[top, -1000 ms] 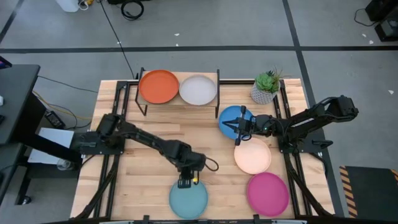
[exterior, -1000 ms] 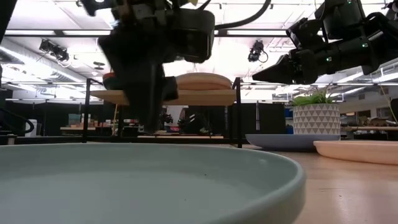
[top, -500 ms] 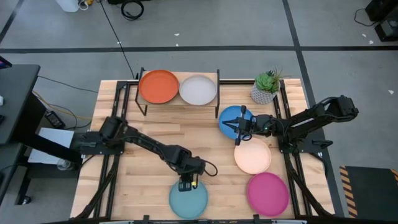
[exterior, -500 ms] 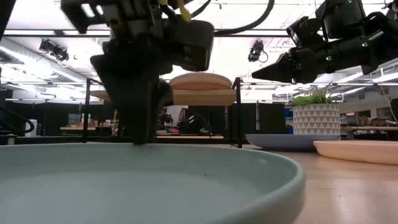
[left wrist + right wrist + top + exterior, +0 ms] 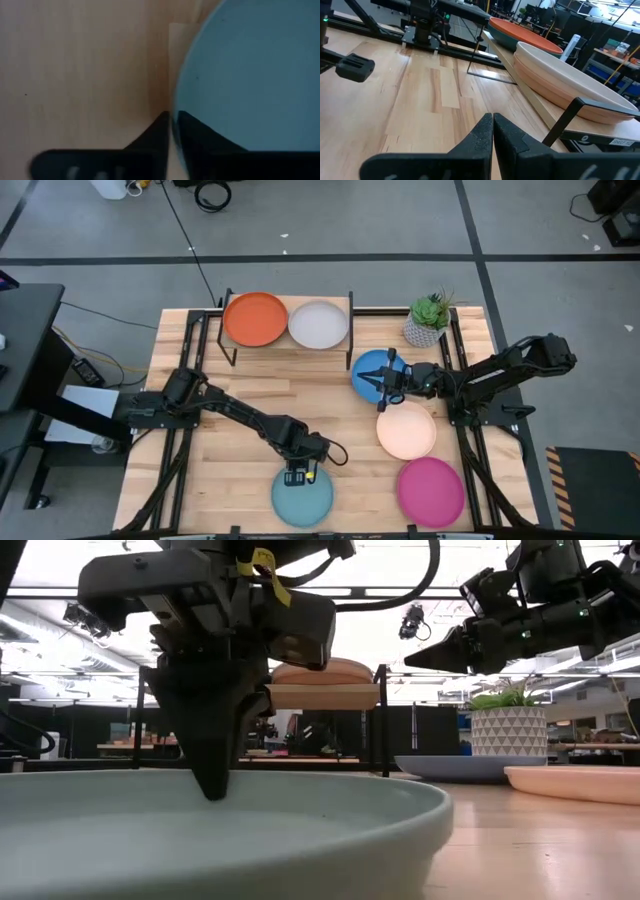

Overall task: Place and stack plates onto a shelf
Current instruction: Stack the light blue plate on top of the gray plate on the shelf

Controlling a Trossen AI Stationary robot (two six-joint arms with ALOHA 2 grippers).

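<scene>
A light blue plate (image 5: pixel 302 502) lies on the table near its front edge, and my left gripper (image 5: pixel 297 476) is shut on its far rim. My right gripper (image 5: pixel 368 384) hovers shut and level above the blue plate (image 5: pixel 372 364), pointing toward the table's left. The shelf (image 5: pixel 285 343) stands at the far edge. On it an orange plate (image 5: pixel 255 318) tops one stack and a pale grey plate (image 5: pixel 318 324) tops the other. In the right wrist view the orange plate (image 5: pixel 525 35) sits on a teal one and the pale plate (image 5: pixel 560 75) on a tan one. My left gripper has the light blue plate's far rim (image 5: pixel 175 100) between its two fingers, one finger (image 5: pixel 152 137) outside the rim and one (image 5: pixel 205 137) inside the plate. The fingers come from above, pointing down. The plate rests on the table.
A cream plate (image 5: pixel 406 430) and a magenta plate (image 5: pixel 431 491) lie on the table's right half. A potted plant (image 5: pixel 428 320) stands at the far right, beside the shelf. Bare wood (image 5: pixel 240 395) lies between the shelf and the light blue plate.
My left gripper has come down onto the light blue plate's far rim and shut on it. The plate has shifted slightly on the table.
</scene>
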